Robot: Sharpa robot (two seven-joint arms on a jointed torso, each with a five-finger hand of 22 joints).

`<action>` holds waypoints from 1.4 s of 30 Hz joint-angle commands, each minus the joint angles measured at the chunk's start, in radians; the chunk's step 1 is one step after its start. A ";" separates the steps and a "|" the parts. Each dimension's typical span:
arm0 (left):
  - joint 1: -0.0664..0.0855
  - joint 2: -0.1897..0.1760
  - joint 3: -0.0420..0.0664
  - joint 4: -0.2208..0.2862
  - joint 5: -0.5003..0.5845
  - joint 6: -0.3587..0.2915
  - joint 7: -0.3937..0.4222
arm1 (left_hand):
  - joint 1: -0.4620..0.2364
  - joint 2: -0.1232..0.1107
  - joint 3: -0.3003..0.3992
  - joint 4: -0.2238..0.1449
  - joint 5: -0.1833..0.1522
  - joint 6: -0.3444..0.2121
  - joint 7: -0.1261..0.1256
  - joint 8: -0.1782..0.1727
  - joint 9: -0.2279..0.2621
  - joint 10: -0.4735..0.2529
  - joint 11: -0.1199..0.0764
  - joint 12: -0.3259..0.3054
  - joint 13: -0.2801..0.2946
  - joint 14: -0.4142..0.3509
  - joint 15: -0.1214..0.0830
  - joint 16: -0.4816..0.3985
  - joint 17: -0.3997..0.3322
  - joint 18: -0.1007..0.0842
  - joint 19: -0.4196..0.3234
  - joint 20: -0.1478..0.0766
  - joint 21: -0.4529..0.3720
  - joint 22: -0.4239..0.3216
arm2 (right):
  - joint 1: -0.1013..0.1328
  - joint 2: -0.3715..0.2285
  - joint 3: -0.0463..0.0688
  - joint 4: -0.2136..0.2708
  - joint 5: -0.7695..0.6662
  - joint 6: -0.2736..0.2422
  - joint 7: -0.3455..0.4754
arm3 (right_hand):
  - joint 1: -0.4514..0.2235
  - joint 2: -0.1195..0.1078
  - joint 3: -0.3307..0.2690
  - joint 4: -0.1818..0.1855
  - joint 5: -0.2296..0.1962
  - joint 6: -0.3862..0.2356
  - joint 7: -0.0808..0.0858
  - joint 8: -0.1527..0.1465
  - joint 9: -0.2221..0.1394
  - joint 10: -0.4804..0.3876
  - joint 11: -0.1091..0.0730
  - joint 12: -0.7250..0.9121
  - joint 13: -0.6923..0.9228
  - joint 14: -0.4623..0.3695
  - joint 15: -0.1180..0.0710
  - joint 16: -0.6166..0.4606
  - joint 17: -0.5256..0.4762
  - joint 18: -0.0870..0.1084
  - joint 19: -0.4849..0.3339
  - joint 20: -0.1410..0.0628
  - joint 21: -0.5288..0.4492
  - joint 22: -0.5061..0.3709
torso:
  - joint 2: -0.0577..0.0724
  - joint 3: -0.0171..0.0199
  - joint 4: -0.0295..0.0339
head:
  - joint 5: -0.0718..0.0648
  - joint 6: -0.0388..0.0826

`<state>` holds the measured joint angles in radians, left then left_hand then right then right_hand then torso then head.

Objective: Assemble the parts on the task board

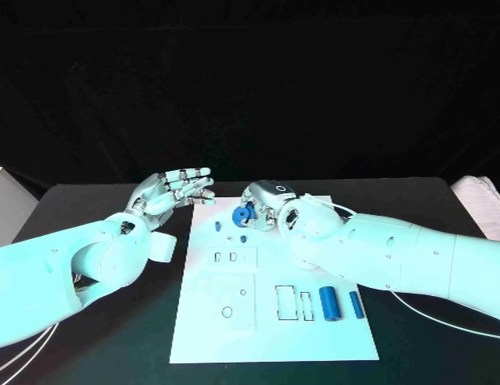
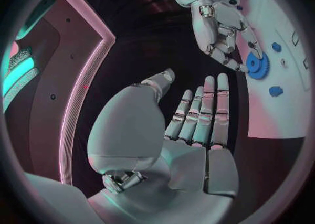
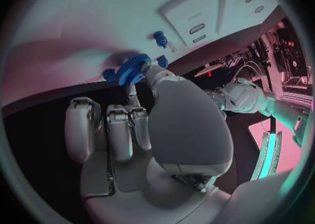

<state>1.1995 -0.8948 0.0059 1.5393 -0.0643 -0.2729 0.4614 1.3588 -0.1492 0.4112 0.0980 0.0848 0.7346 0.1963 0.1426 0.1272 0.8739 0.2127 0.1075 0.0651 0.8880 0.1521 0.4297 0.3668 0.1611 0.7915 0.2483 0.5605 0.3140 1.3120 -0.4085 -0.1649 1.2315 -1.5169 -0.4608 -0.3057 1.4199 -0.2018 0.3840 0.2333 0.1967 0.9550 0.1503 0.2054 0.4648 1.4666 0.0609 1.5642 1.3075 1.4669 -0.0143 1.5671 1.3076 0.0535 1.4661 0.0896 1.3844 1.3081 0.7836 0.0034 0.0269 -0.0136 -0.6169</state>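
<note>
In the head view the left hand [image 1: 178, 187] sits left of centre, just off the upper left corner of the flat white rectangular task board [image 1: 209, 321]. Its fingers are straight and held side by side, with nothing between them, so it is released; the left wrist view shows the same flat, bare palm [image 2: 197, 124] over the black table [image 1: 87, 200].

Right of that hand, near the board's top edge, two small blue peg-like parts lie on the white surface. Just beside them is the blue toothed plastic gear [image 1: 245, 214], grasped by the right hand [image 1: 275, 206], which comes in from the right of the frame. In the right wrist view the thumb and a fingertip [image 3: 152, 70] pinch the gear [image 3: 133, 68] at its rim, with the other fingers curled below it; the gear hangs close over the board's far edge, and whether it touches the board cannot be told. The left wrist view shows the same gear [image 2: 257, 65] at the tips of the right hand's fingers [image 2: 226, 43].

Further right and lower on the board, in the lower right of the head view, two blue cylinders lie side by side: a thicker one [image 1: 330, 303] and a slimmer one [image 1: 356, 305], next to rectangular cut-outs [image 1: 286, 301].
</note>
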 commanded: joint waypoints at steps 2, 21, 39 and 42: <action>0.001 0.000 0.000 0.004 -0.003 0.017 0.003 | 0.002 0.007 0.000 -0.001 0.001 -0.007 0.065 -0.006 -0.001 -0.005 -0.002 -0.006 -0.001 -0.008 0.002 0.006 0.002 0.016 -0.005 -0.001 0.007 0.001 | -0.006 0.003 -0.003 -0.006 -0.049 0.018 -0.017 | 0.002 -0.008 0.003 -0.002 -0.003 0.015 -0.011 0.000 0.000 0.104 -0.001 0.007 0.263 0.104 0.000 0.004 0.263 -0.008 0.017 -0.002 0.004 0.089 | -0.001 -0.0003 -0.0008 | 0.003 -0.002; 0.001 -0.002 0.000 0.001 -0.003 0.017 0.001 | 0.002 0.007 0.000 -0.001 0.001 -0.008 0.065 -0.006 -0.001 -0.006 -0.002 -0.007 -0.001 -0.009 0.002 0.005 0.002 0.016 -0.005 -0.001 0.007 0.001 | -0.012 0.002 -0.006 -0.007 -0.082 0.006 -0.043 | 0.001 -0.014 0.007 -0.007 -0.006 0.012 -0.009 -0.002 -0.002 0.104 0.001 0.007 0.263 0.104 0.000 0.004 0.263 -0.007 0.015 -0.002 0.000 0.085 | -0.001 0.0006 -0.0012 | 0.001 -0.001; 0.001 -0.003 0.000 0.000 -0.003 0.016 0.001 | 0.003 0.007 0.000 -0.001 0.000 -0.008 0.065 -0.006 -0.001 -0.007 -0.002 -0.007 -0.001 -0.012 0.003 0.005 0.002 0.016 -0.008 0.000 0.008 0.002 | -0.014 -0.008 -0.006 0.000 -0.090 -0.019 -0.024 | -0.026 -0.027 0.011 -0.006 -0.016 -0.020 0.002 -0.024 -0.012 0.089 0.010 -0.003 0.247 0.104 0.008 0.004 0.263 -0.005 0.010 0.003 -0.011 0.077 | -0.001 0.0006 -0.0016 | 0.000 0.002; 0.001 -0.003 0.000 0.000 -0.004 0.016 0.001 | 0.003 0.007 0.000 -0.001 0.000 -0.008 0.065 -0.006 -0.001 -0.007 -0.002 -0.007 -0.001 -0.012 0.003 0.005 0.002 0.016 -0.008 0.000 0.008 0.002 | -0.014 -0.004 -0.006 -0.003 -0.071 -0.014 -0.007 | -0.055 -0.034 -0.003 0.002 -0.064 -0.083 0.010 -0.066 -0.032 0.066 0.018 -0.020 0.223 0.104 0.017 0.004 0.263 -0.002 0.005 0.011 -0.023 0.069 | -0.001 0.0006 -0.0014 | -0.001 0.003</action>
<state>1.1994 -0.8988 0.0058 1.5380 -0.0644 -0.2726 0.4562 1.3588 -0.1492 0.4112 0.0980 0.0848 0.7312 0.1928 0.1426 0.1275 0.8740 0.2126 0.1075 0.0651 0.8843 0.1559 0.4297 0.3673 0.1611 0.7916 0.2483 0.5644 0.3148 1.2992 -0.4146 -0.1703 1.2291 -1.5981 -0.4755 -0.3364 1.3732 -0.2346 0.3871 0.2302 0.1429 0.8842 0.1581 0.1476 0.4379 1.4665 0.0718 1.5475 1.3075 1.4666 -0.0034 1.5671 1.3081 0.0535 1.4662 0.0943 1.3647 1.3075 0.7825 0.0039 0.0252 -0.0136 -0.6146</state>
